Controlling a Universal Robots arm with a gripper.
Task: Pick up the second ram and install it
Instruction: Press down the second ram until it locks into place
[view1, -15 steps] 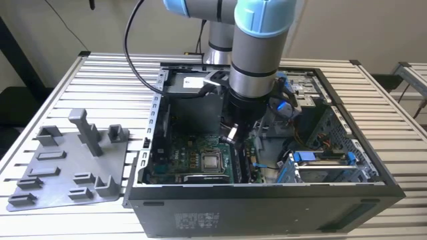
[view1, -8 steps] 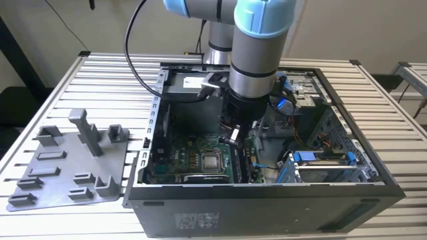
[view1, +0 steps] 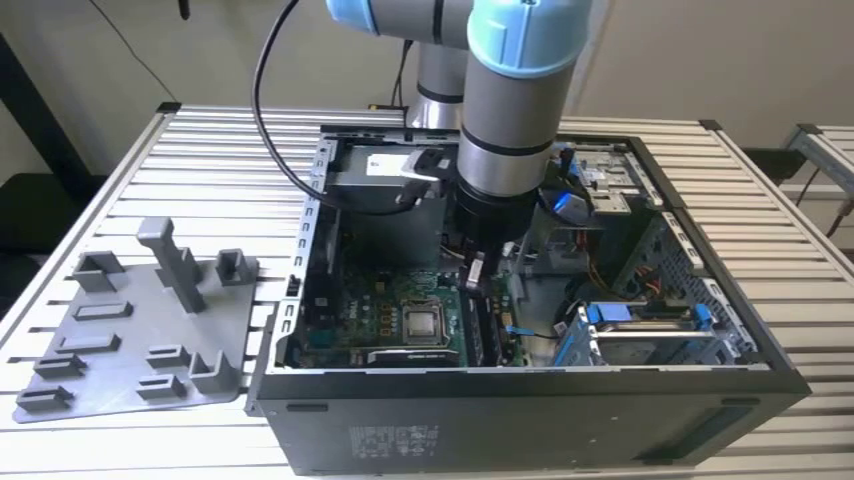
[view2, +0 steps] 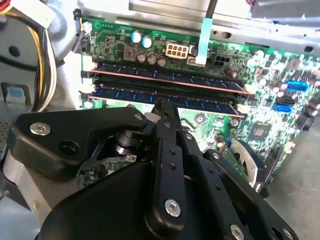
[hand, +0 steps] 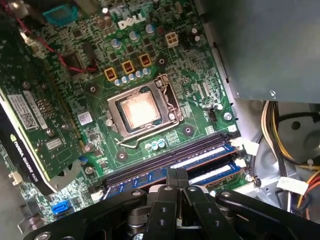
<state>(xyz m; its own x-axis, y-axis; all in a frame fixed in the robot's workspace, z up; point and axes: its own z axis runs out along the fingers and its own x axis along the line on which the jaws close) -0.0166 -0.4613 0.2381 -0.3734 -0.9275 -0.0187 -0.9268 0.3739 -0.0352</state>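
1. White logo lettering stood on the motherboard in the first wrist view; it is not read out here.
2. White stickers with fine print lay on the expansion card; they were too small to read.
3. A white tag hung on the cable bundle, illegible.
4. A block of white print sat on the computer case in the exterior view, unreadable.

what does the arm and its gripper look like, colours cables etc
The arm is a grey metallic tube with light blue caps at its joints and a black band near the wrist. A black cable loops down beside it to a pale connector block. The gripper is matt black, built of flat linked plates fastened with silver screws, tapering to narrow jaws.
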